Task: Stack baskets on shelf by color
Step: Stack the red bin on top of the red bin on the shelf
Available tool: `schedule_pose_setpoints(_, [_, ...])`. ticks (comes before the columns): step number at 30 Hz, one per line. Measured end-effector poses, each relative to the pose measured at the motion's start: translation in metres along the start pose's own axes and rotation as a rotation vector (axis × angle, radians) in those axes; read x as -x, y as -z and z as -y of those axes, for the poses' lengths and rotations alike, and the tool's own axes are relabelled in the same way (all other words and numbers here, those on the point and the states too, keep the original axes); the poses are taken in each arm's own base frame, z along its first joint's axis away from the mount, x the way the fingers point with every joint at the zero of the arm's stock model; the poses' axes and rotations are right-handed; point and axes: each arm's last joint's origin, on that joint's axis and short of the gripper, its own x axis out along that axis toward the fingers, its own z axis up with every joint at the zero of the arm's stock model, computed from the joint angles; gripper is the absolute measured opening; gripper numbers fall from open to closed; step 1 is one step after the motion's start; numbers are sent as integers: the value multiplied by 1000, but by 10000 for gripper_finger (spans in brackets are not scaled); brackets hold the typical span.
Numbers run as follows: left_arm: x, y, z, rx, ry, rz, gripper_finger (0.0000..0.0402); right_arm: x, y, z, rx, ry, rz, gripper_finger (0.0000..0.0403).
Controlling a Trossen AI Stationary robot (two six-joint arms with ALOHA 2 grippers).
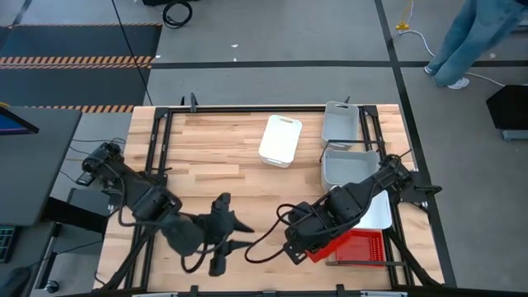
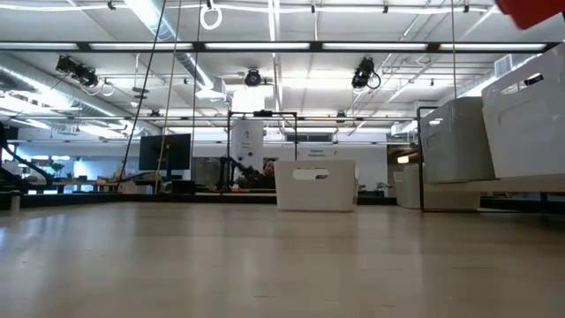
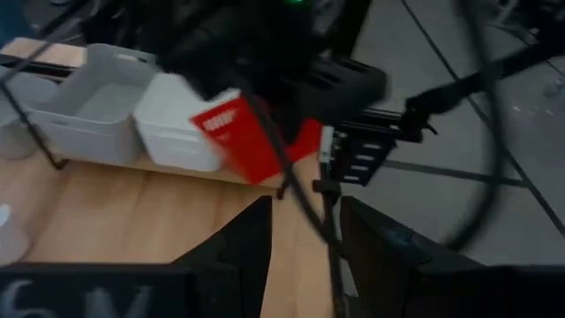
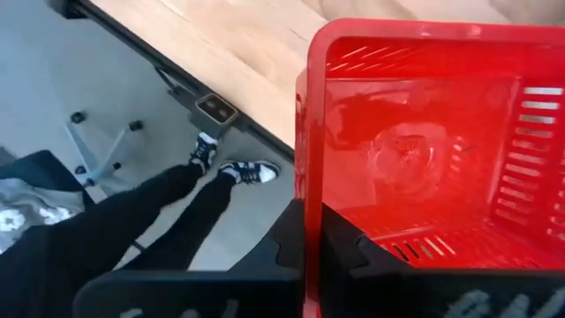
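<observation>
My right gripper [image 1: 307, 247] is over the table's near right part, shut on a red mesh-walled basket [image 1: 356, 247], which also shows in the left wrist view [image 3: 238, 132] and at the low view's top right corner [image 2: 530, 9]. Two light grey baskets [image 1: 342, 122] [image 1: 346, 165] and a white basket [image 1: 378, 210] stand in a row on the shelf [image 2: 530, 184] along the right side. Another white basket [image 1: 280, 140] rests bottom down on the tabletop near the far middle. My left gripper [image 1: 239, 235] hangs open at the near middle, touching nothing. My right gripper [image 4: 318, 230] holds the red basket by one side wall [image 4: 311, 177] at its rim. One finger [image 4: 362, 256] is inside the basket and the other finger [image 4: 287, 243] is outside. The basket is lifted clear of the table and sits tilted in the hold.
A black metal frame [image 1: 264, 108] runs around the tabletop. A person's legs in dark trousers [image 4: 177, 212] stand on the floor past the table's edge, and another person [image 1: 470, 41] stands on the floor beyond the far right corner. Bare wood lies at the table's middle [image 1: 214, 157].
</observation>
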Motion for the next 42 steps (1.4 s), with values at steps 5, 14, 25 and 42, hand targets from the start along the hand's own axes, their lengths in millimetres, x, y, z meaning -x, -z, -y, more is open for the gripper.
schedule_pose_setpoints(5, [-8,-7,-16,12,-52,9,142,-2,8,0,-138,-2,27,10])
schedule_pose_setpoints(14, [-22,-20,-45,-182,-58,-26,142,-9,42,3,-397,9,54,10])
schedule_pose_setpoints(25, [-6,-22,-60,-299,163,-152,133,-36,62,12,-445,128,31,10])
schedule_pose_setpoints(42, [-3,-31,-67,-270,166,-103,132,12,64,52,-434,49,69,10])
